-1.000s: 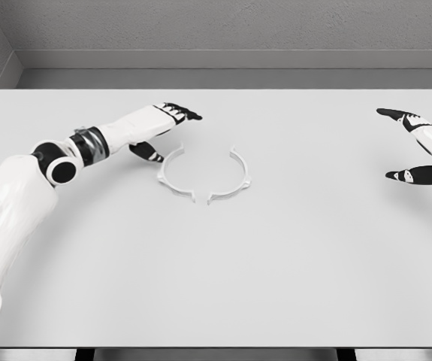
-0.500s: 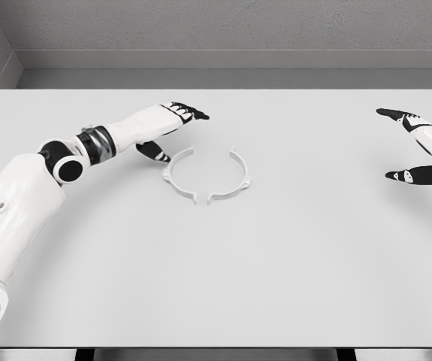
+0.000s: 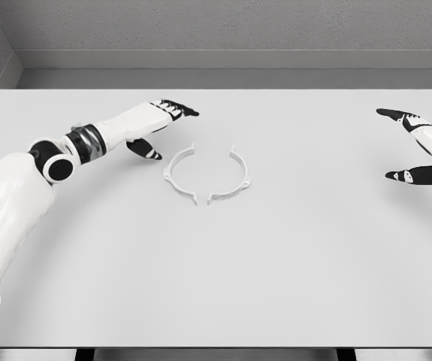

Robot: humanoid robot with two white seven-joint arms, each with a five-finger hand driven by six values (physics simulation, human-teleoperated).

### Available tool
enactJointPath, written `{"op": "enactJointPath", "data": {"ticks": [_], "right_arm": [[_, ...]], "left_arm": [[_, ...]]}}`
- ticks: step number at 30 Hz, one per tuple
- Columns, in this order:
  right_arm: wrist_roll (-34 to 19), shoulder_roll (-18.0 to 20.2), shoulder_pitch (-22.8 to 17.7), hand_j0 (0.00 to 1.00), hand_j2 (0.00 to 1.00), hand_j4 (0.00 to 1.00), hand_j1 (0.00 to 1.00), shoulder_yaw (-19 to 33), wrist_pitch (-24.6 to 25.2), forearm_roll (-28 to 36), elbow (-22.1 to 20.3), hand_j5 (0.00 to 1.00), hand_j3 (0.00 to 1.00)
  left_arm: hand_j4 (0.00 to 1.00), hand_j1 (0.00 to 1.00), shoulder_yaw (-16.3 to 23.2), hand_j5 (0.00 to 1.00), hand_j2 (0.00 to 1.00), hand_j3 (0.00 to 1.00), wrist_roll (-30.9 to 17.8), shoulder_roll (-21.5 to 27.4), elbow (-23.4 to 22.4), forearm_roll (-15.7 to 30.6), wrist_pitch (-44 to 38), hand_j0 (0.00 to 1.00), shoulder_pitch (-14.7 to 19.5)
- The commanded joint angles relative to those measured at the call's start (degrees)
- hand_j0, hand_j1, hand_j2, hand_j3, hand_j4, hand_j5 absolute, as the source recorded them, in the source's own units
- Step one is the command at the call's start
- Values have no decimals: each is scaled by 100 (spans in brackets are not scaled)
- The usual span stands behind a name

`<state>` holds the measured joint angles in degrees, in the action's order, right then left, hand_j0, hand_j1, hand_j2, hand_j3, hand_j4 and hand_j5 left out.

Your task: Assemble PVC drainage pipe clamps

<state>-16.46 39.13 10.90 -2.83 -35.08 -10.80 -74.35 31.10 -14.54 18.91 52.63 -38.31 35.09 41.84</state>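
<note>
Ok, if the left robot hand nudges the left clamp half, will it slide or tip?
Probably slide: the left clamp half lies flat on the smooth table, so tipping looks unlikely. It is thin and open, so likely light, and may pivot. The left robot hand is open beside it.

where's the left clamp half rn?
Head view: left clamp half lies on the table left of centre, facing the right clamp half, just right of the open left hand.
</note>
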Motion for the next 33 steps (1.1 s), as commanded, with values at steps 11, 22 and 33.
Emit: {"op": "enactJointPath", "data": {"ticks": [11, 22, 33], "right_arm": [[3, 16, -18, 100, 100, 100, 100, 2, 8, 43, 26, 100, 100], [3, 24, -35, 100, 100, 100, 100, 2, 8, 43, 17, 100, 100], [3, 24, -26, 100, 100, 100, 100, 2, 8, 43, 79, 100, 100]], "left_arm": [[100, 100, -16, 100, 100, 100, 4, 271, 608, 96, -9, 100, -255], [100, 100, -7, 100, 100, 100, 4, 271, 608, 96, -9, 100, -457], [100, 100, 2, 100, 100, 100, 4, 262, 608, 78, -9, 100, -501]]}}
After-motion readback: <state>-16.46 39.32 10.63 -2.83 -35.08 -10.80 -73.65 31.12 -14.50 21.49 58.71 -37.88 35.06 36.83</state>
